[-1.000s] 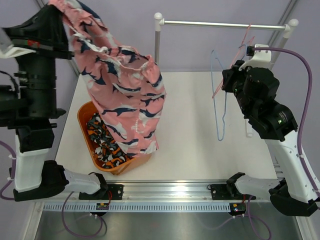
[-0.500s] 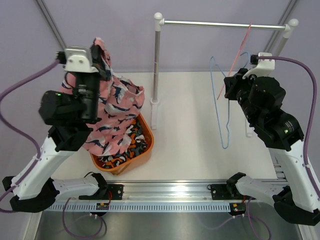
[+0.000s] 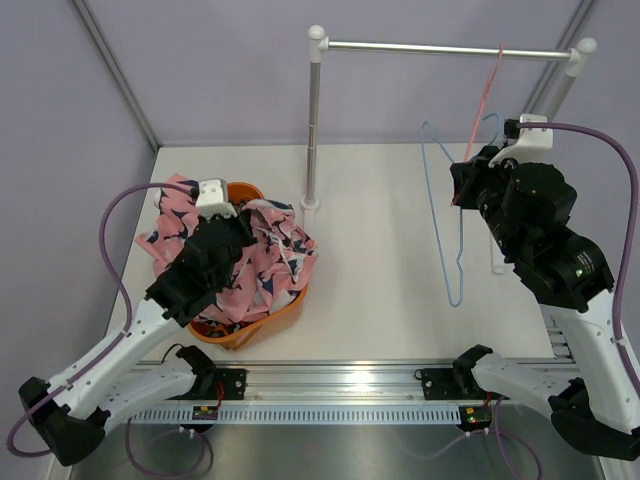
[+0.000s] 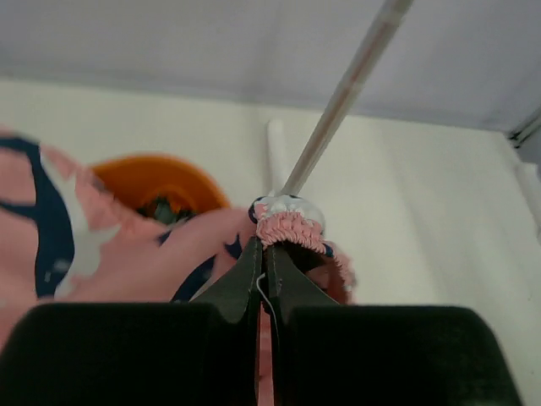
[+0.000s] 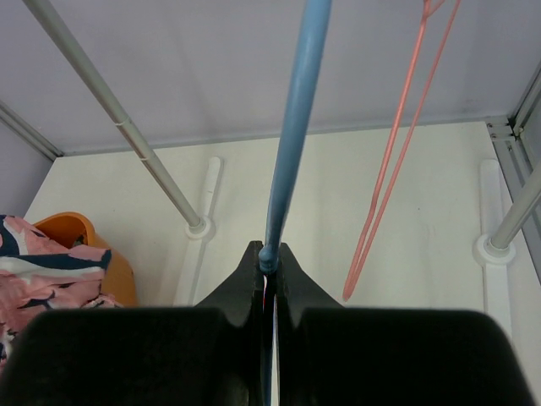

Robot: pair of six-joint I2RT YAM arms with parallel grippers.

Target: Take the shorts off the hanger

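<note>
Seen from above, the pink shorts (image 3: 280,250) lie heaped over the orange basket (image 3: 255,330) at left. Only the wrist camera shows the left gripper (image 4: 264,252) clamped tight on their gathered waistband. At right, the right gripper (image 5: 269,254) pinches the blue hanger (image 5: 294,118), beside a pink hanger (image 3: 488,90).

1. The pink shorts (image 3: 275,250) lie heaped over the orange basket (image 3: 270,318) at the near left.
2. The left arm (image 3: 200,270) leans over them.
3. At the right, the right gripper (image 3: 462,185) holds the blue hanger (image 3: 455,250).
4. A pink hanger (image 3: 485,100) hangs from the far rail (image 3: 440,48).
</note>
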